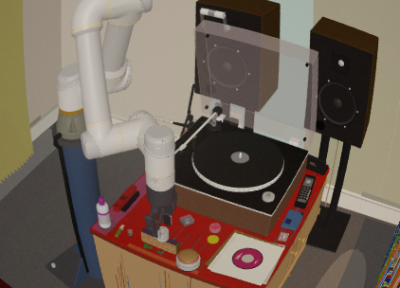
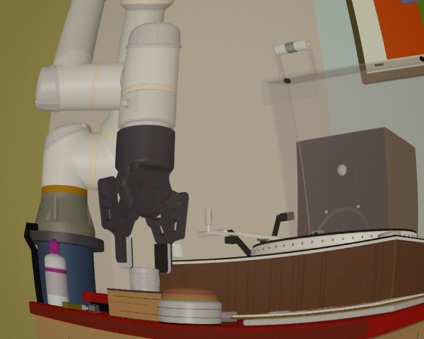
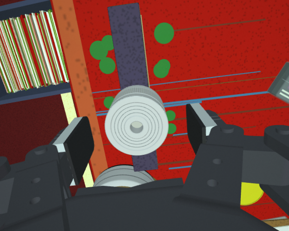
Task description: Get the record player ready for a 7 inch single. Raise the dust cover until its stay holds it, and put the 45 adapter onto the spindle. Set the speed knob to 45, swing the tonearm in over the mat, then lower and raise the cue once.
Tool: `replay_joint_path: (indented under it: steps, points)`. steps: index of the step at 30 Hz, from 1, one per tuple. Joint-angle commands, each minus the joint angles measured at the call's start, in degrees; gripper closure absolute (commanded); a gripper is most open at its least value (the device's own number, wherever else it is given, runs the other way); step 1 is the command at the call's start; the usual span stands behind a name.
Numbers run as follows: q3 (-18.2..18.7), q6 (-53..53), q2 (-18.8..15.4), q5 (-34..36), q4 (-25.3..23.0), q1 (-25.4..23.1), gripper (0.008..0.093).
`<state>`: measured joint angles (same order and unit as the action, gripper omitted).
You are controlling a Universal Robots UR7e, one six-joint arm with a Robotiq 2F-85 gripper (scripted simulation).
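Note:
The 45 adapter (image 3: 136,120), a ribbed white cylinder with a centre hole, stands upright on a small wooden block (image 2: 134,303) at the front left of the red cabinet top. My gripper (image 2: 143,257) hangs directly over it, open and empty, its fingertips level with the adapter's top. The record player (image 1: 239,171) sits to the right with its dust cover (image 1: 256,81) raised. The spindle (image 1: 240,155) stands bare in the middle of the black mat. The tonearm (image 1: 196,130) rests off the platter at the left, and the speed knob (image 1: 268,196) is at the deck's front right corner.
Two speakers (image 1: 343,81) stand behind the deck. On the cabinet top lie a round brush (image 1: 188,259), a sleeved single (image 1: 247,258), a remote (image 1: 305,191), a small bottle (image 1: 103,213) and a clear case (image 3: 285,85). Shelved records (image 3: 27,49) show below the cabinet edge.

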<state>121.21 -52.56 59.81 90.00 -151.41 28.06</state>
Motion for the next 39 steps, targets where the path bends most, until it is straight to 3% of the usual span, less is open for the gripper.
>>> replay_joint_path:
  steps: [1, 39]
  points:
    - [-0.01, 0.00, 0.03, 0.00, -0.04, 0.00, 0.0354]
    - [0.08, 0.00, -2.06, 0.00, -2.21, 0.00, 0.0354]
